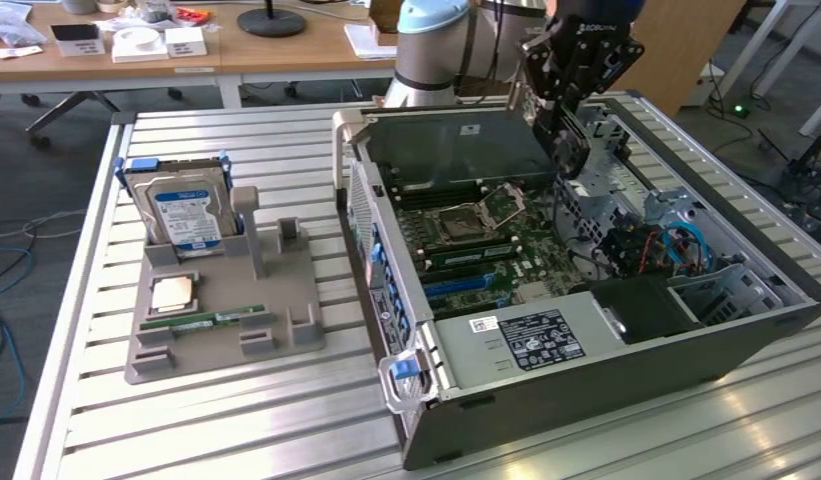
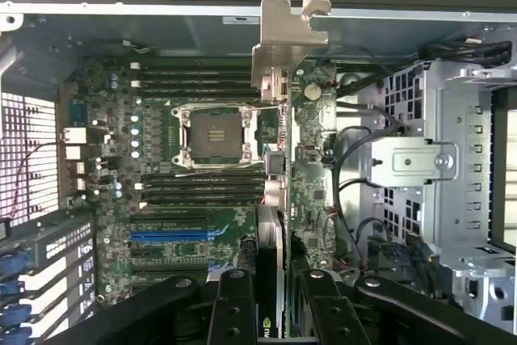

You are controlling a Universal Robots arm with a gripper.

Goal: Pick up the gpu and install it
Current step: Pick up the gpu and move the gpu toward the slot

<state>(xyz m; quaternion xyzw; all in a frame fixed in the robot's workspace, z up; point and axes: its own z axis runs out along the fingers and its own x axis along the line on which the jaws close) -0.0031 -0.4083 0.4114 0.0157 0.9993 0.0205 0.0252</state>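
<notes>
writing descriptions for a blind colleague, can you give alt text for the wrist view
The tool grips the gpu edge-on, its silver bracket at the far end, above the motherboard inside an open computer case. A CPU socket and a blue expansion slot sit on the board.

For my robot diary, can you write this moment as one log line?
holding: graphics card | jaws: shut on card | place: over open computer case, above its circuit board | status: card not yet in a slot
</notes>
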